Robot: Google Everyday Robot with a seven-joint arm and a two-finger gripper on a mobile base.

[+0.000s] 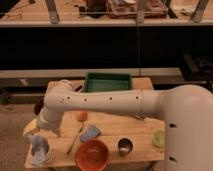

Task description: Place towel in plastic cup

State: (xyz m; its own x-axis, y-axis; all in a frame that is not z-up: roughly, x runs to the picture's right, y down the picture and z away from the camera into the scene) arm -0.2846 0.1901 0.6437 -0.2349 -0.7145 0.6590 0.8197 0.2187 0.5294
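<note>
At the table's (142,145) front left corner, the bluish towel (38,145) stands bunched in the plastic cup (44,159). The gripper (45,131) hangs just above the towel; it is apart. Rightward lie an orange bowl (92,154) and a metal cup (125,146).

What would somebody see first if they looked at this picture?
The big white robot arm stretches across the wooden table. Its gripper hangs at the table's left end, just above a pale towel that seems to stand in a plastic cup. Next come the bright orange bowl at the front edge and the green tray at the back.
</note>
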